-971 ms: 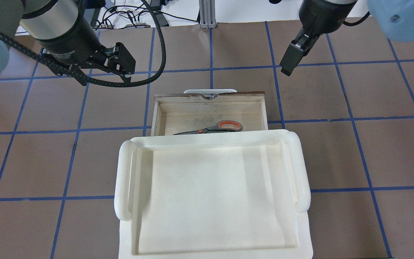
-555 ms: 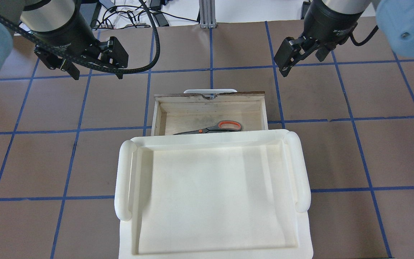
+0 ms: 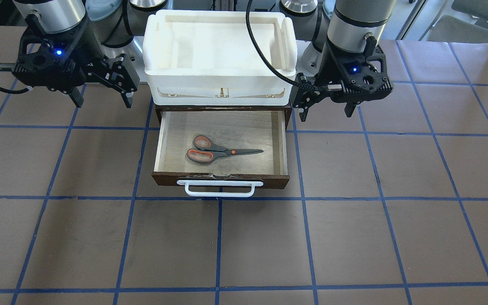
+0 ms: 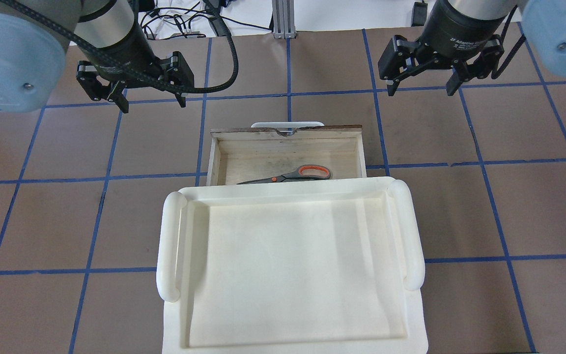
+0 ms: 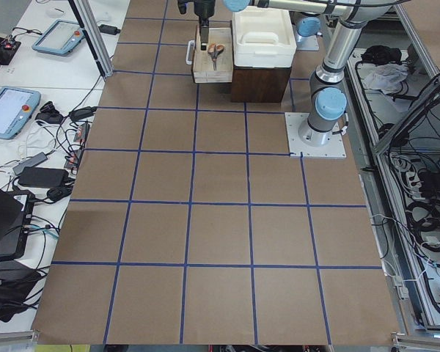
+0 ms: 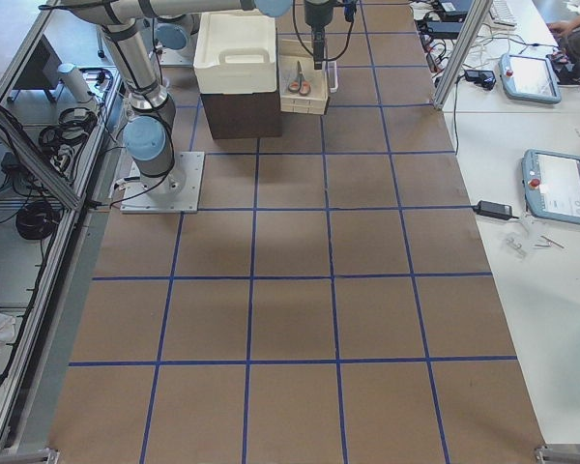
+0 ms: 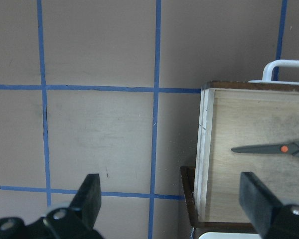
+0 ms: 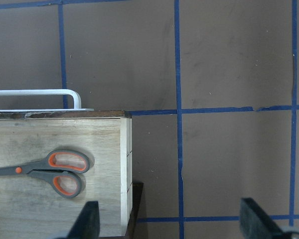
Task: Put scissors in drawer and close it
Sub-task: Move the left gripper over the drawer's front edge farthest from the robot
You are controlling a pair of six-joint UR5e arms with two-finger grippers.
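Open drawer (image 3: 284,144) with the scissors (image 3: 223,150) flat inside; left claw (image 4: 154,102) and right claw (image 4: 420,91) both wide.

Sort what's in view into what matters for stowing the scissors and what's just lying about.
For the job: scissors, lying in the open drawer; drawer handle; left gripper and right gripper, both open.
Lying about: white tray above the drawer; cables beyond the table.

Overhead opposite front view, both sharing drawer (image 4: 332,129)
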